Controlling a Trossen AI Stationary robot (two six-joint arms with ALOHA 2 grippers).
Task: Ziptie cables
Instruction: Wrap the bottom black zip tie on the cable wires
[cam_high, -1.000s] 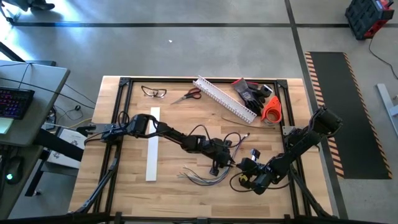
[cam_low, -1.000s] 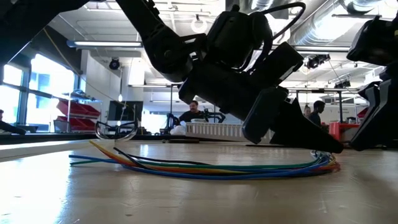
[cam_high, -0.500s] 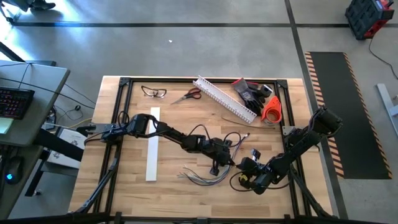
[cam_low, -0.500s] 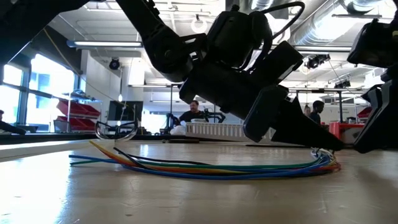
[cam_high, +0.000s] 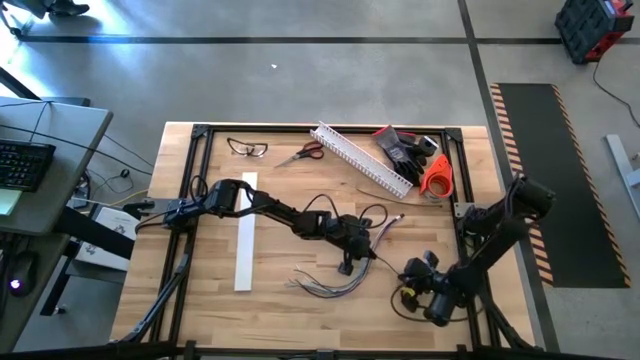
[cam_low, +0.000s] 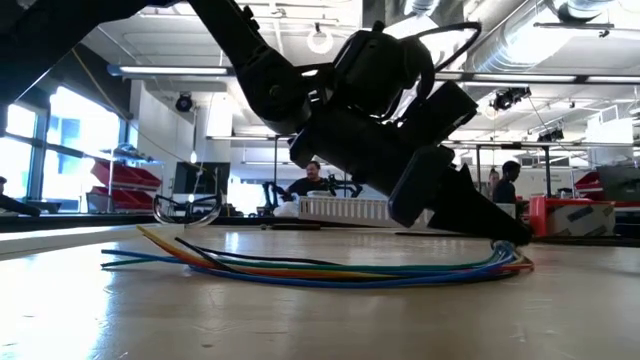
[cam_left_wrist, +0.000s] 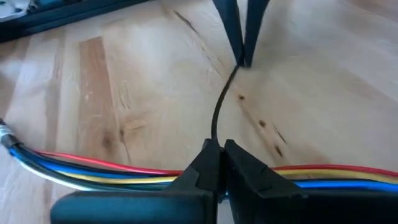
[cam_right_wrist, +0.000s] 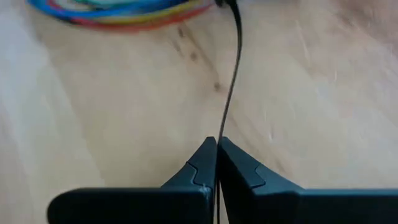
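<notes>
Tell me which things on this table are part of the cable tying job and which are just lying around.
In the job: cables; ziptie, pinched at one end by the left gripper, at the other by the right gripper.

Lying about: scissors, safety glasses, white slotted channel, gloves, orange tape roll, white strip.

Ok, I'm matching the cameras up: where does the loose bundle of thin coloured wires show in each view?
High view: the loose bundle of thin coloured wires lies on the wood beside the left gripper.
Low view: along the tabletop, across the middle.
Left wrist view: running across behind that arm's fingers.
Right wrist view: at the far edge.
Shared landmark: the thin black ziptie, pinched by the left gripper and the right gripper.
</notes>
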